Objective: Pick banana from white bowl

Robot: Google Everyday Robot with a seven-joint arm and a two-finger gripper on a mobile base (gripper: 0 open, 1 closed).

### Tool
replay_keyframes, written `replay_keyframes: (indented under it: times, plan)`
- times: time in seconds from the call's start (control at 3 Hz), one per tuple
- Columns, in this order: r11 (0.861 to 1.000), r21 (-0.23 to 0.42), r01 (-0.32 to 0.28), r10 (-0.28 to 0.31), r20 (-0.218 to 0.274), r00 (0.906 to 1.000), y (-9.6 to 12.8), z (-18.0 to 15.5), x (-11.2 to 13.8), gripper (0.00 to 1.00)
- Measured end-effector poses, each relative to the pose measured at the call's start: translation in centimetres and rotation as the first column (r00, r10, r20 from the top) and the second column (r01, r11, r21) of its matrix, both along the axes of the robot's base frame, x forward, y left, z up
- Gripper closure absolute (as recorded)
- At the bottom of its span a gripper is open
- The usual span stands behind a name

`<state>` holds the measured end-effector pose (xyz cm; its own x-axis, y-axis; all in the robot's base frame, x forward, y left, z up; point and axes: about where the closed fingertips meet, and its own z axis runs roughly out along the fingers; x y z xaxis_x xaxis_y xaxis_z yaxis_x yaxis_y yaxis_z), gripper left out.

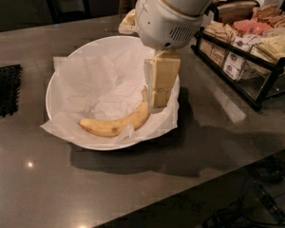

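Observation:
The banana (116,123) is yellow with small brown spots and lies curved along the near side of the white bowl (61,72), stem end up at the right. The bowl is lined with crinkled white paper whose corners hang over the rim. My gripper (159,96) hangs from the white wrist housing (168,13) at the top. Its cream-coloured fingers (164,75) hang over the bowl's right side, above and just right of the banana's stem end and well clear of it.
A black wire rack (249,56) with packaged snacks stands at the right. A black mat (4,91) lies at the left edge. The grey counter (147,184) has its front edge close below the bowl.

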<state>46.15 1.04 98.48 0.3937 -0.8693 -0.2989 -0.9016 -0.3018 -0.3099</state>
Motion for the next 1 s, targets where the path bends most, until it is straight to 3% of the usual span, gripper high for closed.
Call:
replay_keyframes:
  times: [0.33,1.0]
  plan:
    - [0.997,-0.061,0.041,-0.041,-0.008,0.9991,-0.6,-2.3,2.6,0.00]
    - [0.983,-0.183,0.018,-0.018,0.001,0.9998,0.7,-6.5,3.3,0.00]
